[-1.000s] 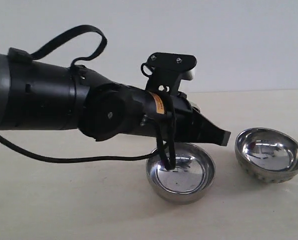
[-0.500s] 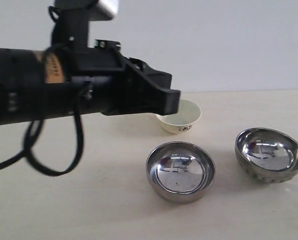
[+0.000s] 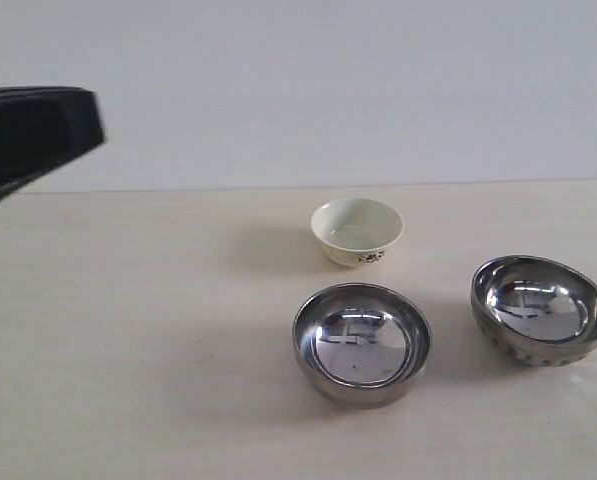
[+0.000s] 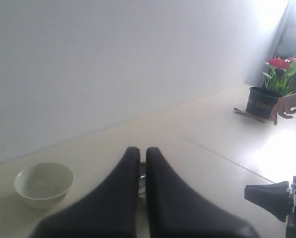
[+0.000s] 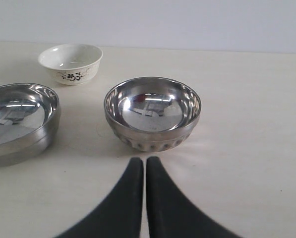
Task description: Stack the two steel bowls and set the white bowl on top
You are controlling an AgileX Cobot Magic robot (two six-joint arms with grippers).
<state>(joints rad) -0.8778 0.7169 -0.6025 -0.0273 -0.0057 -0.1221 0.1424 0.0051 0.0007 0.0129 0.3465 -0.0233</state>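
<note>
The two steel bowls stand apart and unstacked on the tabletop (image 3: 128, 360). The middle steel bowl (image 3: 362, 342) sits toward the near edge as the exterior view shows it. The right steel bowl (image 3: 541, 310) sits close to the right edge. The white bowl (image 3: 357, 230) stands behind the middle steel bowl, toward the back edge, and touches neither. All three are empty.

Hazards, as judged:
- The steel walls are polished and rounded, so a pinch on a thin rim may slip and drop a bowl.
- A bowl released off-centre may seat tilted.
- The white bowl could slide or chip if it is set on a tilted stack.

Right gripper (image 5: 145, 161): jaws pressed together, holding nothing. It is held well above the tabletop, back from the right steel bowl and not touching it.

Left gripper (image 4: 143, 151): jaws likewise together and empty. It is raised clear of every bowl, at the left edge.
</note>
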